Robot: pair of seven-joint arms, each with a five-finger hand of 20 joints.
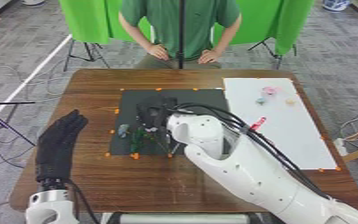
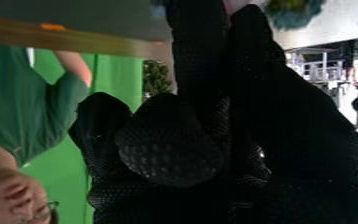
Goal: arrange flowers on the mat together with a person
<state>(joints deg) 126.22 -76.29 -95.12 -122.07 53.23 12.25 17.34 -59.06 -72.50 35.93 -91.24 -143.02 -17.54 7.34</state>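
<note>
Green backdrop (image 1: pixel 278 20) is hung at the far side, grey floor (image 1: pixel 24 60) at left, brown table (image 1: pixel 91 100) nearer. Step in hand, prob. placing or adjusting a flower on the dark mat; a careful set-down or small nudge, then a clean lift away, is likely called for next, w/out stems being snagged. L to R now: left hand (image 1: pixel 62 142) is held off the mat's L side, palm area over bare wood, fingers straight, nothing gripped. On the dark mat (image 1: pixel 133 100), a greyish-blue flower (image 1: pixel 123 131) is laid near the L edge, w/ green stems (image 1: pixel 138 141) just beside it. Right hand (image 1: pixel 151 112) is positioned over the mat's middle, its white arm (image 1: pixel 246 172) angled in from bottom R; whether it's closed on anything can't be told. Farther R, a red-and-white tag (image 1: pixel 258 124) is seen on the right arm's cables, and up top on the white sheet a teal flower (image 1: pixel 260 101), a pink flower (image 1: pixel 270 91) and a pale yellow one (image 1: pixel 291 102) are grouped, approx. a loose triangle.
</note>
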